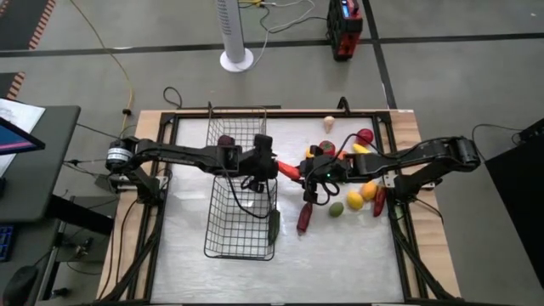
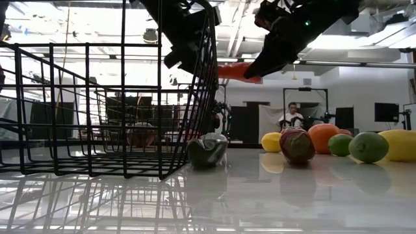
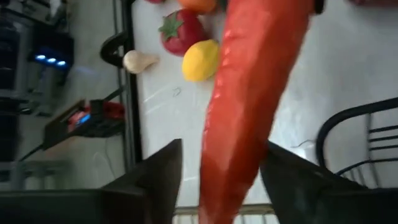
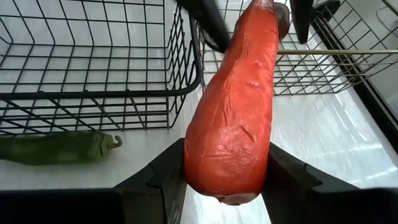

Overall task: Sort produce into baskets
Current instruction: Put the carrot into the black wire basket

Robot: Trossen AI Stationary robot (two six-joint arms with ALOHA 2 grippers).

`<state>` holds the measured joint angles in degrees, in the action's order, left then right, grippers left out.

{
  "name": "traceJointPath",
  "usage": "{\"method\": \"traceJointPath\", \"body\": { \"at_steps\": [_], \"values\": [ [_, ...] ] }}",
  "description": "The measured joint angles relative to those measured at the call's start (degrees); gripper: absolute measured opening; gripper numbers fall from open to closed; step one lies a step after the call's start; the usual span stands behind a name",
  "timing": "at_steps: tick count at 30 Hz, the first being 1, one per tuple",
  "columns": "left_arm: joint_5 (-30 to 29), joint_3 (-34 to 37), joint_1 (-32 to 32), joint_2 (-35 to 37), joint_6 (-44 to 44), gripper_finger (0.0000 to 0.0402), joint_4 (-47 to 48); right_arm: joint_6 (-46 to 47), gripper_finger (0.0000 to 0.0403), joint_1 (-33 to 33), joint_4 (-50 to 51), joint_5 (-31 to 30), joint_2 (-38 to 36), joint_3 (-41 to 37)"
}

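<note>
One green pepper (image 4: 59,148) beside basket (image 4: 99,93)

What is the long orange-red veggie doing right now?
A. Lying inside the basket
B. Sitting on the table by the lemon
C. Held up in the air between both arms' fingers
C. The low view shows the long orange-red vegetable lifted above the table beside the basket, with the right gripper clamped around it.

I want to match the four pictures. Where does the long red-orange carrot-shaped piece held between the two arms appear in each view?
High view: long red-orange carrot-shaped piece at centre, between both arms, right of the wire-mesh basket.
Low view: it hangs in the air at upper centre, right of the basket.
Left wrist view: it fills the middle, between the dark jaws.
Right wrist view: it fills the centre, between the jaws.
Shared landmark: the basket.
</note>
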<state>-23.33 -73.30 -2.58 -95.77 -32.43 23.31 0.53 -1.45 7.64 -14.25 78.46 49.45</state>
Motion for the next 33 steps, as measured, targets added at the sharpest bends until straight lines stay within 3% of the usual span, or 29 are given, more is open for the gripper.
{"method": "traceJointPath", "body": {
  "at_steps": [5,9,17,26,33],
  "values": [
    [-1.36,0.0,0.3,0.0,-0.35,0.011,0.29,1.12,0.0197,0.0,-0.46,-0.17,-0.04,0.0],
    [-1.25,0.02,0.3,0.02,-0.15,0.0073,0.98,1.15,0.0218,-0.02,-1.21,0.34,-0.04,0.0],
    [-1.42,0.0,0.14,0.44,1.79,0.0086,3.79,1.11,0.0274,-0.02,-2.28,0.65,-0.46,0.0],
    [0.39,0.02,-4.71,6.6,9.19,0.0076,14.11,2.92,0.0276,-2.14,0.89,-2.64,-8.44,0.0],
    [7.53,0.23,-6.28,13.14,15.71,0.0081,22.5,4.0,0.0277,-8.03,3.85,-9.95,-12.18,0.0]
  ]
}}
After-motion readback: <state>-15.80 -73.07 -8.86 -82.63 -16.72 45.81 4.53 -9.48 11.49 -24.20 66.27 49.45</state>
